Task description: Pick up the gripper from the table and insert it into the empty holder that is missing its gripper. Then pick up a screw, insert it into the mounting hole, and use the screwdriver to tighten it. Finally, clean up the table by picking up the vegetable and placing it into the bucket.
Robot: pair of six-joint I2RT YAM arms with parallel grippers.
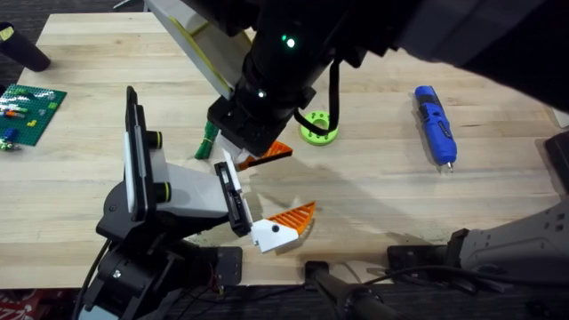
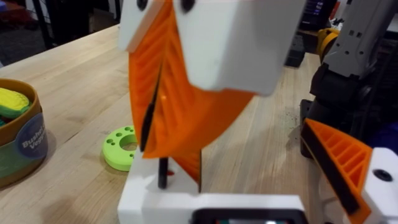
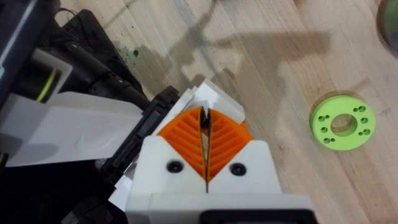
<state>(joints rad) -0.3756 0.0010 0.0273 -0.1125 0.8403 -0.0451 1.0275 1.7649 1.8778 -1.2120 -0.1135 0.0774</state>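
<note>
Gripper (image 1: 274, 151), a light, stiff plastic wedge, sits pinched in the right end effector (image 3: 206, 138), pads closed on it, just above the holder (image 1: 231, 194) on the left end effector. Best hold: the ribbed flanks, white base free. Left end effector (image 2: 163, 124) looks open and empty. Bucket (image 2: 18, 134) label partly reads "Bush" and "Veg".

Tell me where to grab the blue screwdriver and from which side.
Grip the screwdriver around the middle of its blue body, coming straight down from above and closing across its narrow width. It lies flat on the table, with its long axis running roughly away from the bases and its silver tip at the near end. With nothing close beside it, both flanks look free.
</note>
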